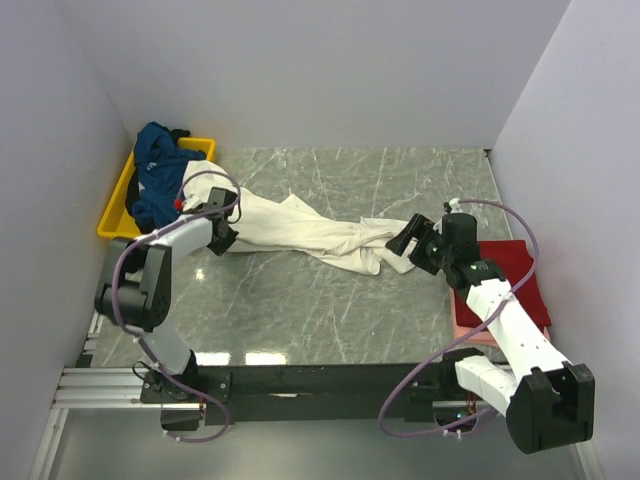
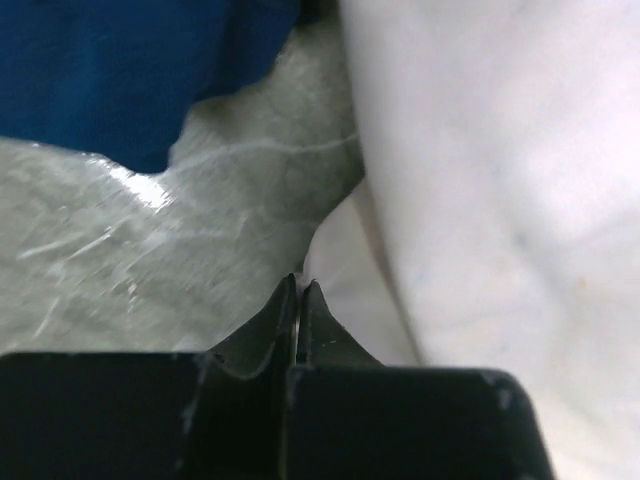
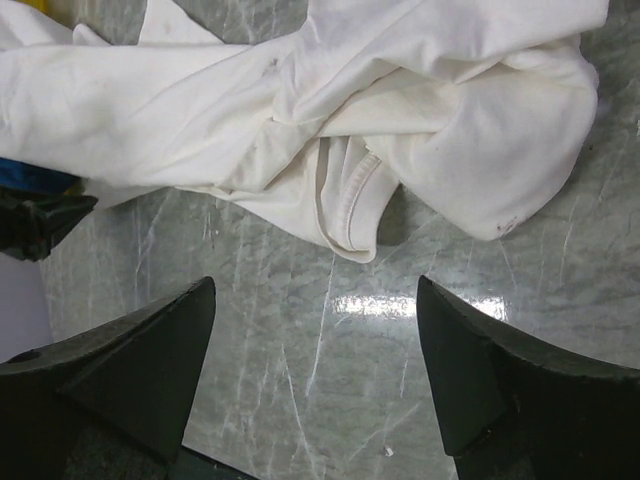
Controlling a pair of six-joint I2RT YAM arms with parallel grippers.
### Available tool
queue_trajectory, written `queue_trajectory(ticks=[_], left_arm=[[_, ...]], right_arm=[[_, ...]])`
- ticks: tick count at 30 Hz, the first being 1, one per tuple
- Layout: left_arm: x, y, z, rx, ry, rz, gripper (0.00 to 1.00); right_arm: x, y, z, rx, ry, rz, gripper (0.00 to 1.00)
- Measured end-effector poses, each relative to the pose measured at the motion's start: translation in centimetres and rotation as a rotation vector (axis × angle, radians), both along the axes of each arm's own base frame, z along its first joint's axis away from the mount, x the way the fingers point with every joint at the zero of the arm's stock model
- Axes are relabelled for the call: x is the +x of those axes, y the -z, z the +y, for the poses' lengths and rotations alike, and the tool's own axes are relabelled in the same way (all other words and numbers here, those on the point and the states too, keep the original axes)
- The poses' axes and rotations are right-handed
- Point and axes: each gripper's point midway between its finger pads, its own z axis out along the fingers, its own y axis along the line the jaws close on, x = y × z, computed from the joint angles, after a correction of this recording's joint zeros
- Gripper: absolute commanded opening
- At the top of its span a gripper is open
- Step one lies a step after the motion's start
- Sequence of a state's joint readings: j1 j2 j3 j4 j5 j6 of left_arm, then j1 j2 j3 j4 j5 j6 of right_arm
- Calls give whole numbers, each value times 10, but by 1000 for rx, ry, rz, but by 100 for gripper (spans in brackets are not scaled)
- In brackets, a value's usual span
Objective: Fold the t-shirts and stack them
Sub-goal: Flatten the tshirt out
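Spanning table: cream-white tee, bunched into a long twisted strip. Long axis runs L–R across the marble, left end by the yellow tray, right end mid-right.
Tray load: dark teal-blue tee, heaped in the tray and spilling over its rim. Not folded.
Stack spot: red tee lies flat on pale pink tee at the table's right side, beside your R arm. Looks like the finished pile, by my read.
Cream tee vs arms: one arm at each end. L is nearer the tray end, R nearer the twisted end w/ the stitched hem or collar edge.
Right gripper: released, jaws wide apart. Wrist view shows the hem loop just ahead of the gap, w/ bare marble betw the fingers and no cloth touched.
Left gripper: clenched, tips together. Wrist view shows the cream cloth's edge pinched betw them, w/ more cream cloth just beside on the right and blue cloth up-left.
Next move, as I judge: you need the tee spread flat before any fold, so work along that L–R axis. R must reach fwd onto the hem first.
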State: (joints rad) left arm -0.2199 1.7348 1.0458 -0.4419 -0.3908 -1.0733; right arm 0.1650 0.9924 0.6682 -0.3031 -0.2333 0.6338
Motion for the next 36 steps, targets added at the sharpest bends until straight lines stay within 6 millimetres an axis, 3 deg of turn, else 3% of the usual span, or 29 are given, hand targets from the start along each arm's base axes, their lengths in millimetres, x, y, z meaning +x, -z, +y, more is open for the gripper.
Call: queue_trajectory(ticks=[4, 9, 13, 17, 24, 32, 35, 36], left_arm=[[-17, -24, 1, -20, 21, -56, 1], [-45, -55, 5, -53, 34, -152, 1], [-70, -59, 7, -78, 44, -185, 1], [-90, -54, 7, -98, 57, -186, 1], [-96, -55, 5, -109, 81, -194, 1], [-95, -58, 5, -106, 88, -202, 1], [-96, -58, 6, -101, 96, -202, 1], [-96, -58, 6, -100, 97, -202, 1]], right_arm=[[9, 6, -5, 14, 44, 32, 87], [38, 10, -25, 35, 158, 72, 84], [63, 17, -41, 39, 237, 95, 81], [83, 36, -56, 28, 299, 144, 80], [89, 72, -87, 28, 393, 235, 78], [105, 93, -82, 81, 387, 290, 72], [113, 99, -78, 107, 385, 303, 64], [116, 100, -78, 112, 384, 304, 55]])
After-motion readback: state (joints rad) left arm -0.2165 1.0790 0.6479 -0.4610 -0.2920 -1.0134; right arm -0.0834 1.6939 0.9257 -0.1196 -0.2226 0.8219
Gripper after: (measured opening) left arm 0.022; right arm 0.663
